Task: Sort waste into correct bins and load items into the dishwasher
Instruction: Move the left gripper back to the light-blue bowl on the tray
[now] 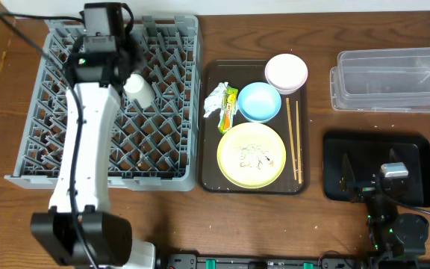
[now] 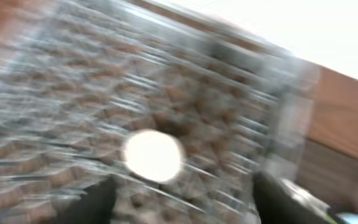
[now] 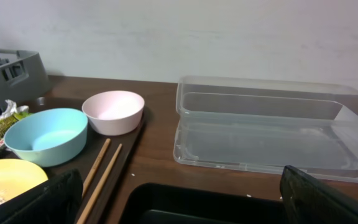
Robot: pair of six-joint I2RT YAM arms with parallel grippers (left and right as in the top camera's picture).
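The small white cup (image 1: 139, 87) lies among the pegs of the grey dishwasher rack (image 1: 28, 149). My left gripper (image 1: 125, 71) hovers just above it, open. The left wrist view is blurred, with the cup (image 2: 154, 155) a bright spot ahead of the spread jaws and apart from them. The brown tray (image 1: 209, 179) carries the crumpled wrapper (image 1: 216, 101), light blue bowl (image 1: 259, 101), white bowl (image 1: 286, 72), chopsticks (image 1: 294, 138) and yellow plate (image 1: 251, 155) with rice scraps. My right gripper (image 1: 370, 168) stands open and empty over the black tray bin (image 1: 416, 153).
The clear tub (image 1: 390, 81) sits at the back right, behind the black tray (image 3: 197, 205). In the right wrist view the chopsticks (image 3: 101, 171), blue bowl (image 3: 45, 135) and white bowl (image 3: 113, 112) lie to the left.
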